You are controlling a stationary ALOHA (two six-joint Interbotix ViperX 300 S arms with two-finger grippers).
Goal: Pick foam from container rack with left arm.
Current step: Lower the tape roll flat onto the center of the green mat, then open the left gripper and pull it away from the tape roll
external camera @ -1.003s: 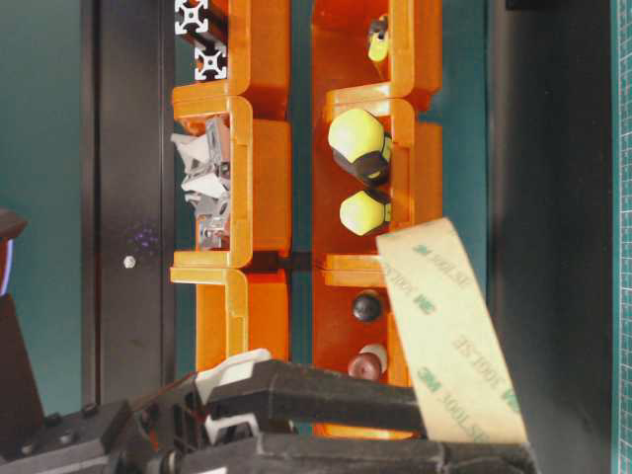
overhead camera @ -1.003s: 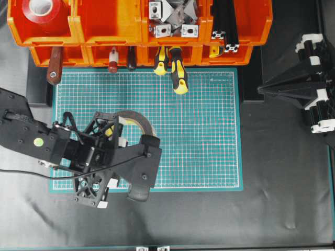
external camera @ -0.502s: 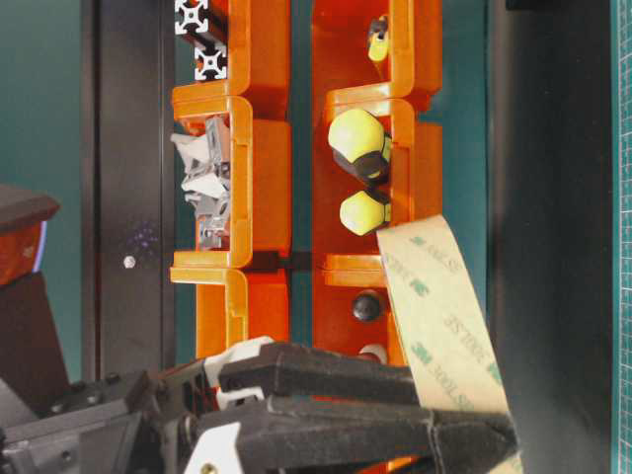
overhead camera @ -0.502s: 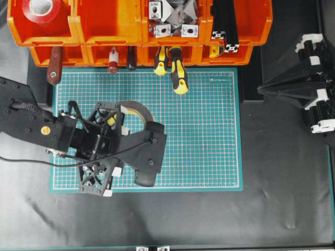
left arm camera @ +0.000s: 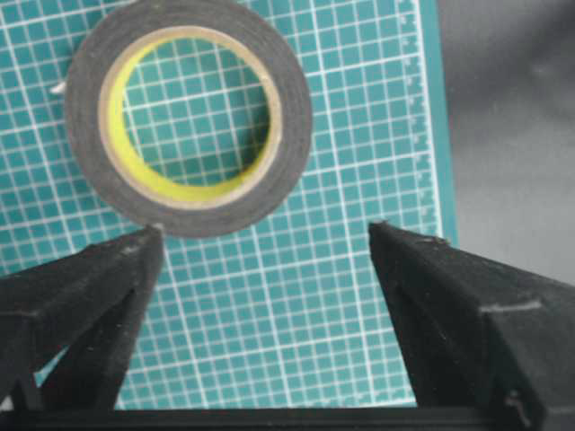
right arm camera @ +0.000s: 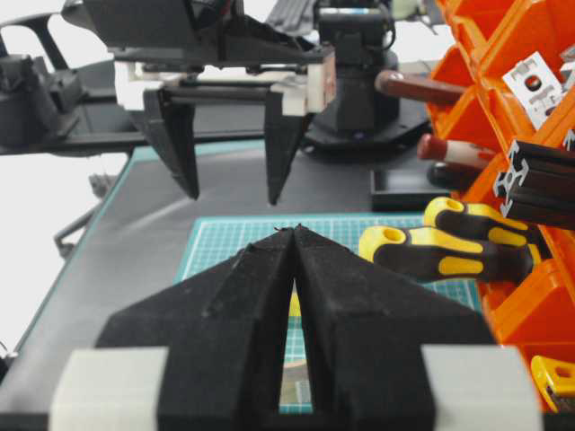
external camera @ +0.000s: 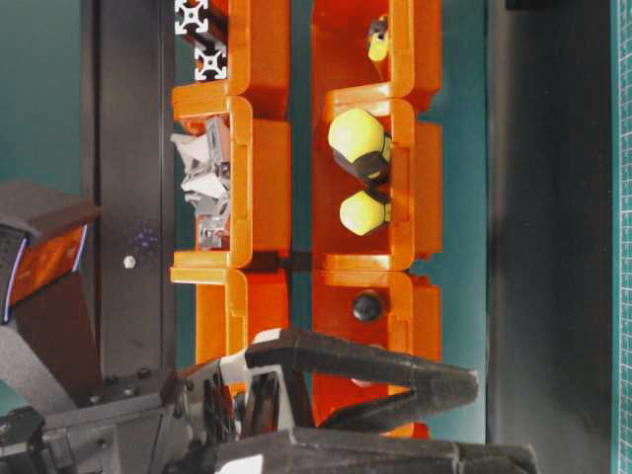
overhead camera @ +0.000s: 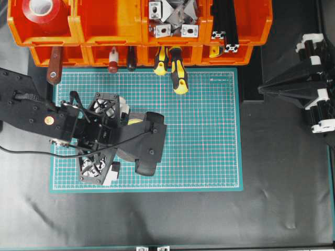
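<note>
Left wrist view first: the foam [left arm camera: 189, 117] lies flat on the green cutting mat [left arm camera: 341, 296], up at 11 o'clock, and the left gripper [left arm camera: 265, 238] hangs over it with jaws spread wide, gripping nothing. Overhead, that gripper [overhead camera: 118, 141] sits over the mat's 9 o'clock side, well clear of the container rack [overhead camera: 120, 31] at 12 o'clock. Over at 3 o'clock, the right gripper [right arm camera: 294, 235] has its fingers pressed together, empty.
</note>
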